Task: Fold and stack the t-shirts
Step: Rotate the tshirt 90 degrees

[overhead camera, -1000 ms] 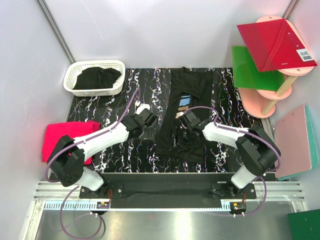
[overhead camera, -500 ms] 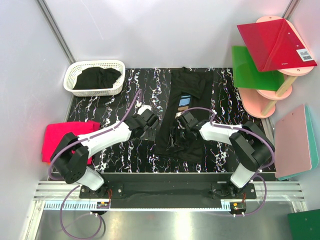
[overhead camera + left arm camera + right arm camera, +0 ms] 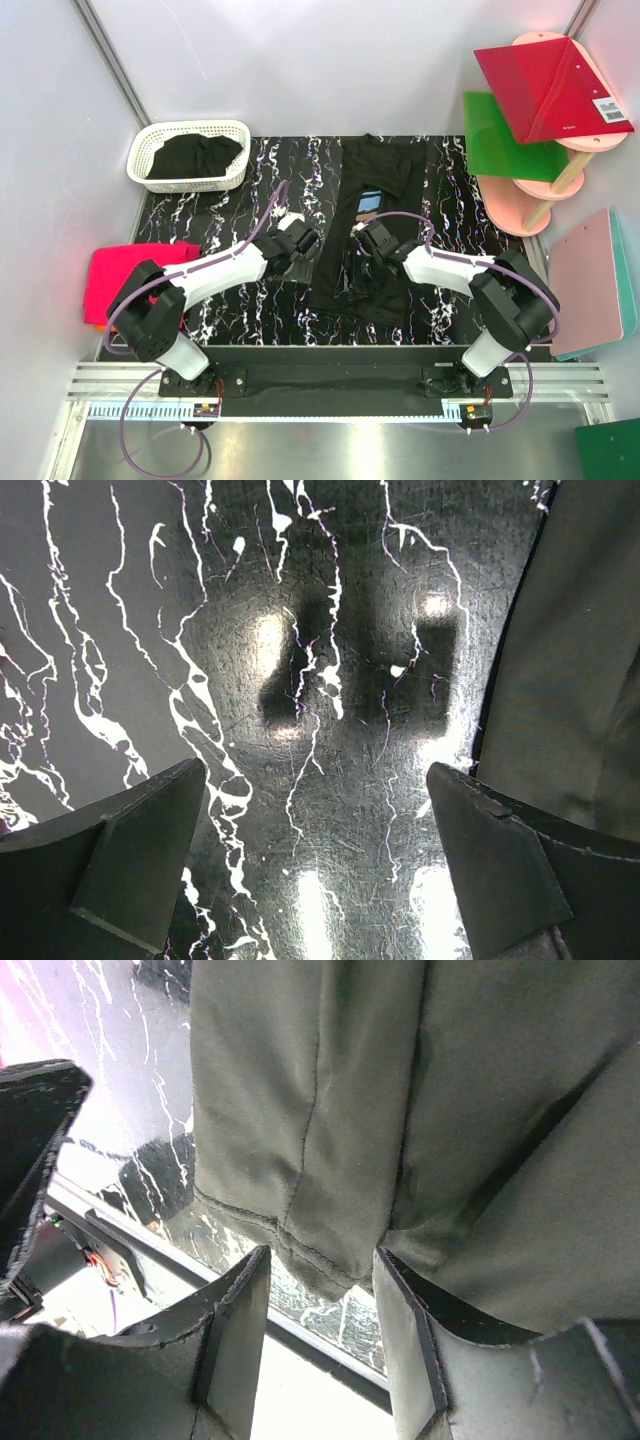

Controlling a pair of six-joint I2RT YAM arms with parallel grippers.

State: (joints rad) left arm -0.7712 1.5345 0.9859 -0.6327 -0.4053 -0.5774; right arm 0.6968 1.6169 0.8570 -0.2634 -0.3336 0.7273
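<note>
Left end effector (image 3: 306,241) near black t-shirt (image 3: 338,235), wide apart, right end effector (image 3: 320,1252) half-apart, perhaps touching it

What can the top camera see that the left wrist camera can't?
Only the top view: the white basket holding black cloth, the pink t-shirt and the red board. Only the left wrist view: the left tool from inside, fingers wide apart, and bright glare spots. Both: the marbled table and an edge of the black t-shirt.
</note>
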